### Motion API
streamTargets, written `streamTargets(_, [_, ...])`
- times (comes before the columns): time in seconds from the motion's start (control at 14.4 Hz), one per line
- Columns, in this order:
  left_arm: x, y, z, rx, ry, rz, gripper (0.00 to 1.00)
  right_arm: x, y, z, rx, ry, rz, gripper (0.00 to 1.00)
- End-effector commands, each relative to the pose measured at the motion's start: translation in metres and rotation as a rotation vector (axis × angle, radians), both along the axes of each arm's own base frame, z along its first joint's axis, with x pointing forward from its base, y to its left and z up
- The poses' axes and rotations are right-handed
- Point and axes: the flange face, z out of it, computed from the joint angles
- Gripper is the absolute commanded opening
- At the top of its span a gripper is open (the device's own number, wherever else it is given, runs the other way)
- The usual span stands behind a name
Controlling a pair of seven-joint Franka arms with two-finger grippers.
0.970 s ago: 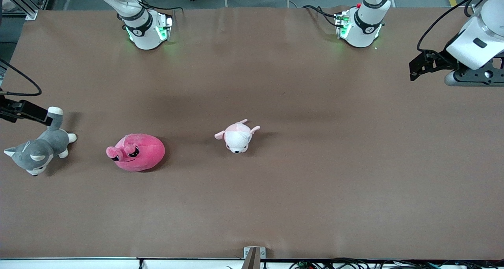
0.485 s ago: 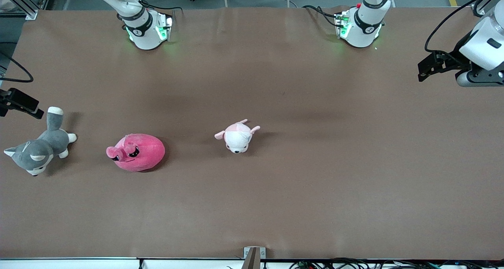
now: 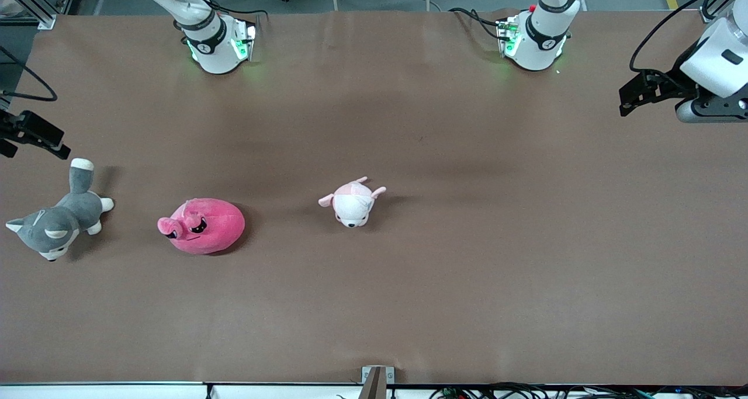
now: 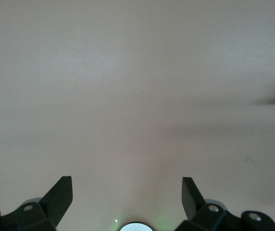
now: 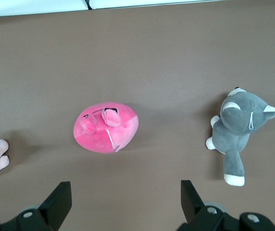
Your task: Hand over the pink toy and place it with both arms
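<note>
A brown table [image 3: 467, 259] fills the front view, with the two arm bases along its top edge. Three soft toys lie in a row toward the right arm's end: a grey cat [image 3: 58, 221] close to that end edge, the pink toy [image 3: 201, 225] beside it, and a pale pup [image 3: 353, 202] near the middle of the table. The pink toy rests on the table, held by nothing, well apart from both grippers. The right gripper [image 3: 34, 136] hangs over the table's end edge just above the cat's tail, fingers spread wide with nothing between them in the right wrist view, where the pink toy [image 5: 106, 127] and the cat [image 5: 241, 130] lie below. The left gripper [image 3: 640, 92] hangs over the left arm's end of the table, also spread wide over bare surface. This scene fits either a toy waiting to be picked up or one already set down with both arms drawn back, so the stage cannot be settled. If a grasp is due, it would likely go best with the fingers closing across the toy's short width, clear of the cat. The toy is an oval whose long axis runs along the table's length; its face and ears point toward the right arm's end, at the cat.
</note>
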Motion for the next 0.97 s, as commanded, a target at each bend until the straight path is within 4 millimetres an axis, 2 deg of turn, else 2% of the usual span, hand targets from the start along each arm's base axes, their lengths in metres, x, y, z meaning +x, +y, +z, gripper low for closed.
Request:
streamTargets(0.0, [-0.011,0.001,0.007,-0.012,0.000,-0.006,1.00,-0.025,0.000,-0.003,-0.015,-0.001,0.009,1.00])
streamTargets(0.21, [-0.012,0.001,0.013,-0.012,0.000,0.000,1.00,-0.032,0.000,-0.004,-0.015,0.002,0.009,1.00])
streamTargets(0.9, [-0.008,-0.003,0.024,-0.021,-0.020,-0.019,1.00,-0.036,-0.002,-0.006,-0.051,0.013,0.015,1.00])
